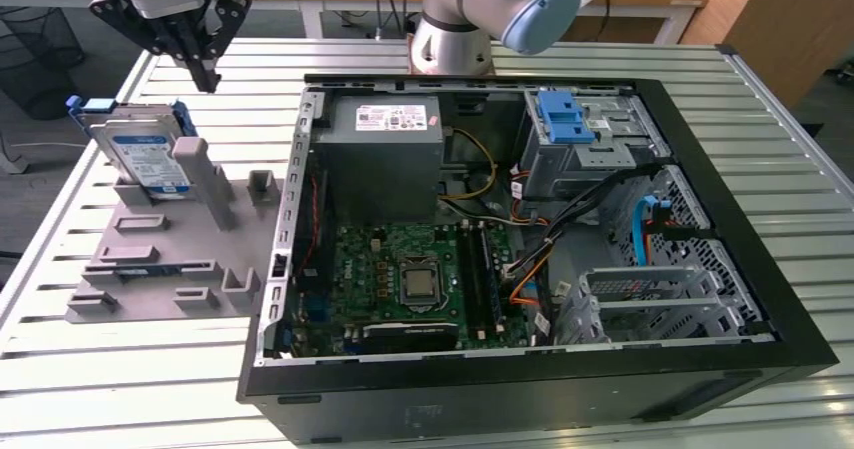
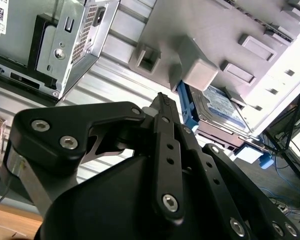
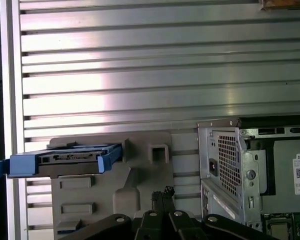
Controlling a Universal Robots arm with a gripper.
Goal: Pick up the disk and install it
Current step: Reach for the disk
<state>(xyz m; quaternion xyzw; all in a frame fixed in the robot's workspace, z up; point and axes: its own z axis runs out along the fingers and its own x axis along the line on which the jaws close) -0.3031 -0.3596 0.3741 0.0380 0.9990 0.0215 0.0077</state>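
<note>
The disk (image 1: 144, 151) is a silver drive with a white-and-blue label and a blue carrier frame. It stands on edge in a slot at the back of a grey holder block (image 1: 160, 264), at the exterior view's left. My gripper (image 1: 207, 77) hangs above and slightly behind the disk, apart from it, its black fingers shut together with nothing between them. In the first wrist view the disk (image 3: 65, 159) shows edge-on, beyond and to one side of the gripper (image 3: 162, 192). In the second wrist view the gripper (image 2: 163, 98) points toward the disk (image 2: 222, 107) under the holder's post.
An open black computer case (image 1: 747, 269) lies on the slatted metal table (image 1: 107, 389), right of the holder. Inside it are a grey power-supply box (image 1: 387, 139), a green motherboard (image 1: 414, 279), a drive cage with a blue latch (image 1: 567, 119) and loose cables.
</note>
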